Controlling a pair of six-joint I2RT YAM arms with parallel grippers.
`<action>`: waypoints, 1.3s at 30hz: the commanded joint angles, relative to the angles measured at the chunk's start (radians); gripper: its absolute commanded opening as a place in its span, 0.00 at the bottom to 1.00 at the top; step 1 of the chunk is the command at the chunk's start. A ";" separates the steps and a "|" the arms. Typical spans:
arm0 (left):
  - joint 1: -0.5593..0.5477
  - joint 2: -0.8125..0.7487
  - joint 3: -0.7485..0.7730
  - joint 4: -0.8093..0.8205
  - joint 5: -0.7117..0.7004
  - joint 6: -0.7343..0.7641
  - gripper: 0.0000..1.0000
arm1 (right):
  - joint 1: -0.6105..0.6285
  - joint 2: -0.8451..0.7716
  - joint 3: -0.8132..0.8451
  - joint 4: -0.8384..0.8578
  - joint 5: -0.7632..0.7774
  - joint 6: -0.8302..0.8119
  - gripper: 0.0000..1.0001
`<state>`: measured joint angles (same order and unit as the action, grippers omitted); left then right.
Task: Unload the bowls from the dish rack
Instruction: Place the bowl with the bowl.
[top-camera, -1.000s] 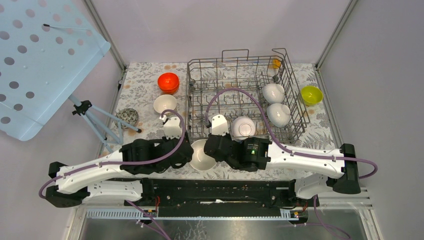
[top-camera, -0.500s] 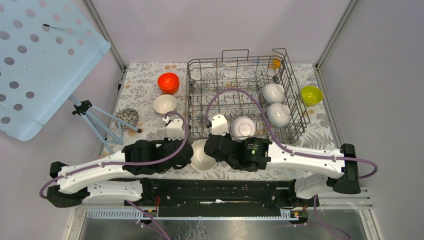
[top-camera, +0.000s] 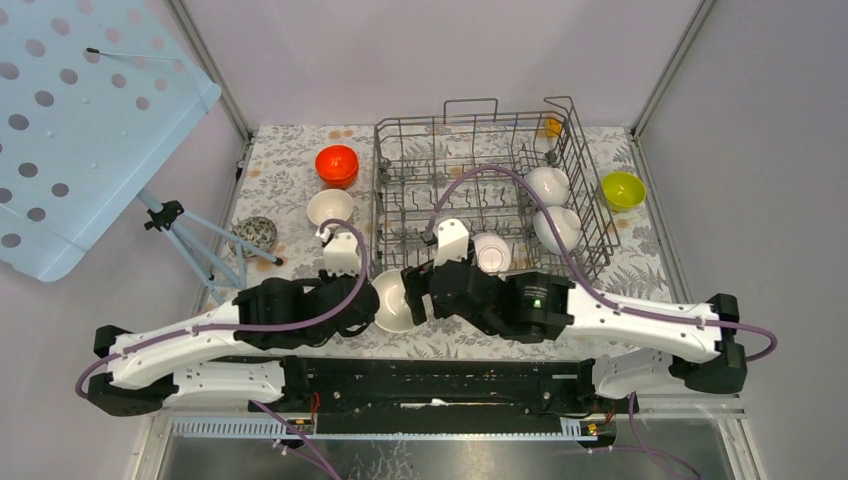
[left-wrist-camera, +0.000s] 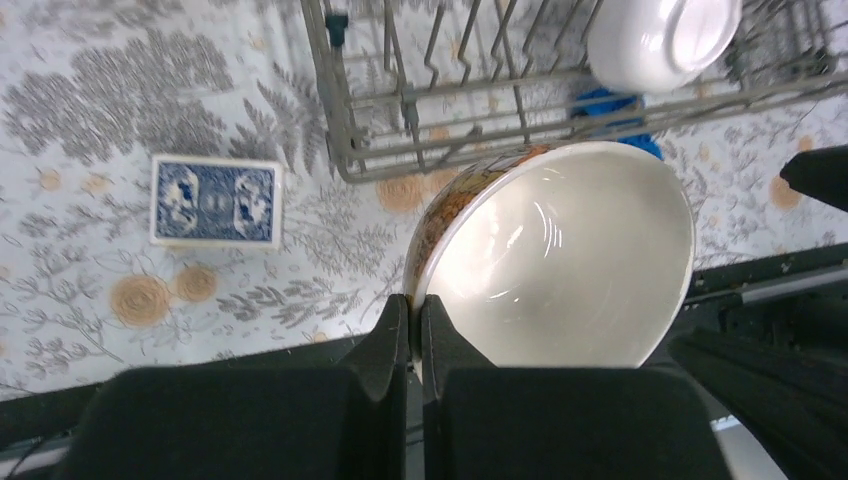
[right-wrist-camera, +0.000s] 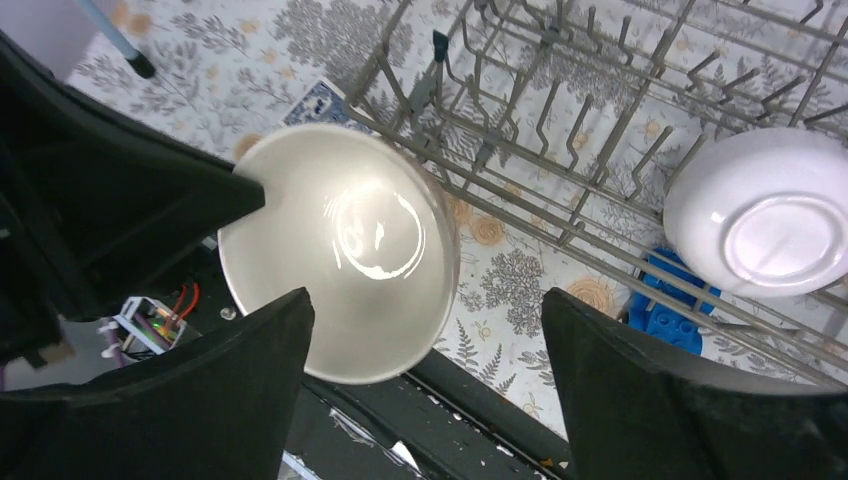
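While the right pincer (right-wrist-camera: 425, 300) gapes, left pincer (left-wrist-camera: 415, 312) clamps the beige bowl (left-wrist-camera: 560, 260).

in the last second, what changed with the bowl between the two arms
The left gripper closed on the rim of the beige bowl, and the right gripper let it go, jaws now wide. The bowl shifted a little leftward. The dish rack and the white bowls in it stayed put.
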<state>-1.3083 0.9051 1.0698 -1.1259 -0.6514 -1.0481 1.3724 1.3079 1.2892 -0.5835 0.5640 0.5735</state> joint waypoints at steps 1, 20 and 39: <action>0.011 0.001 0.173 0.041 -0.193 0.058 0.00 | -0.002 -0.079 0.040 0.036 -0.012 -0.020 0.96; 0.975 0.260 0.321 0.486 0.305 0.404 0.00 | -0.001 -0.336 -0.264 0.249 -0.097 -0.112 1.00; 1.299 0.705 0.400 0.441 0.480 0.114 0.00 | -0.001 -0.342 -0.458 0.352 -0.048 0.011 1.00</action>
<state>-0.0154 1.5764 1.3640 -0.6979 -0.1711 -0.8436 1.3724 0.9516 0.8127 -0.2947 0.4805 0.5594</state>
